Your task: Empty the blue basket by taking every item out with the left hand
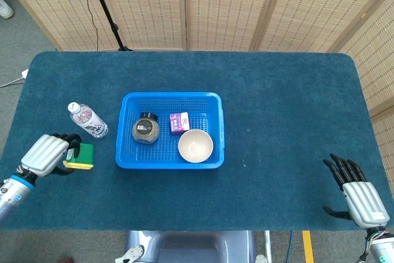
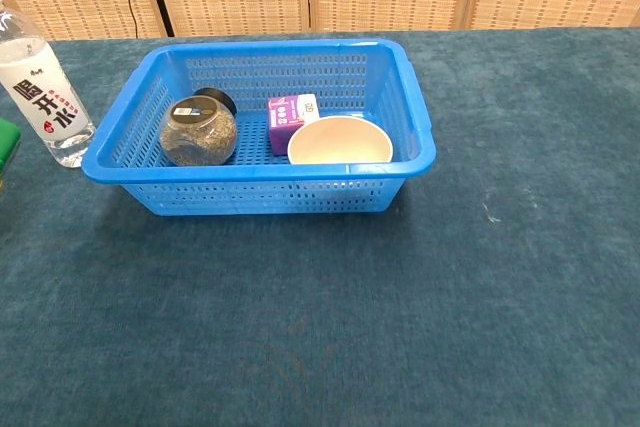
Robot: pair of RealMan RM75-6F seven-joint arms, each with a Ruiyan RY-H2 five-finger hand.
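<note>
sitting mid-table, the blue basket (image 1: 217,129) holds a jar (image 1: 146,131), a purple carton (image 1: 179,121) and a bowl (image 1: 196,145). well left of it, the left hand (image 1: 44,154) grips a green-and-yellow container (image 1: 80,156) near a water bottle (image 1: 87,121). the right hand (image 1: 356,190) rests far right, fingers spread and empty. the chest view shows only a sliver of the container.

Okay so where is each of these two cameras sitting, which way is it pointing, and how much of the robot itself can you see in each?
Head view: high above the table, looking almost straight down; shows the left hand around a green and yellow container and the right hand, fingers spread, near the table's edge.
Chest view: low, at the near edge, looking across the table toward the screens; neither hand shows.
Shared: the blue basket holding a jar, a purple box and a bowl, plus the water bottle beside it.
</note>
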